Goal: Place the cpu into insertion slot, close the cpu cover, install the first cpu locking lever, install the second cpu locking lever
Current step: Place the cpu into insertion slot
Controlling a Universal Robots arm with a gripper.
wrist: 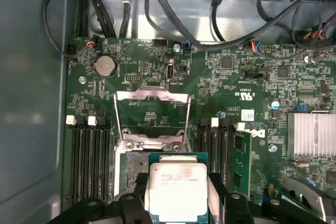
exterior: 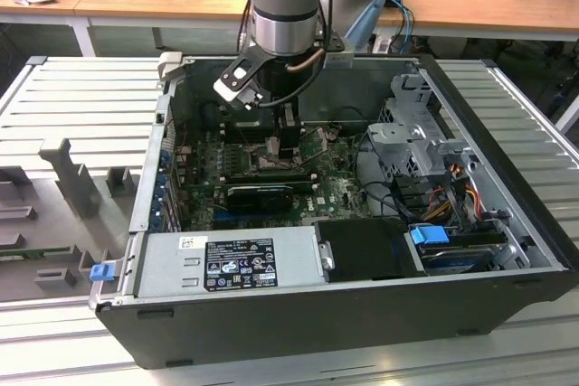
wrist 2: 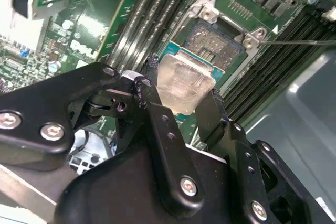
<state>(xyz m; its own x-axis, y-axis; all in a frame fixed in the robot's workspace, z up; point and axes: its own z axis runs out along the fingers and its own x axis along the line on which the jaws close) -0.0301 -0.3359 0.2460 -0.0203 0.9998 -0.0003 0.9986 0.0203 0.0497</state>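
Observation:
My gripper (wrist: 178,195) is shut on the cpu (wrist: 177,182), a pale silvery square chip with a green edge, with a black finger on each of two opposite sides. In both wrist views the cpu hangs just over the insertion slot (wrist 2: 218,43), a dark socket with a metal rim on the green board, and covers part of it. The cpu cover (wrist: 152,95), a thin grey frame, stands swung open beyond the socket. A thin metal lever (wrist 2: 302,41) sticks out beside the slot. In the exterior view the gripper (exterior: 282,137) reaches down into the open computer case (exterior: 507,305).
Black memory slots (wrist: 89,156) flank the socket on both sides. A finned heatsink (wrist: 312,132) and bundled cables (wrist: 173,19) lie nearby. In the case, a power supply (exterior: 231,264) sits at the front, a drive cage (exterior: 416,137) at the exterior view's right, and a card (exterior: 258,196) beside the socket.

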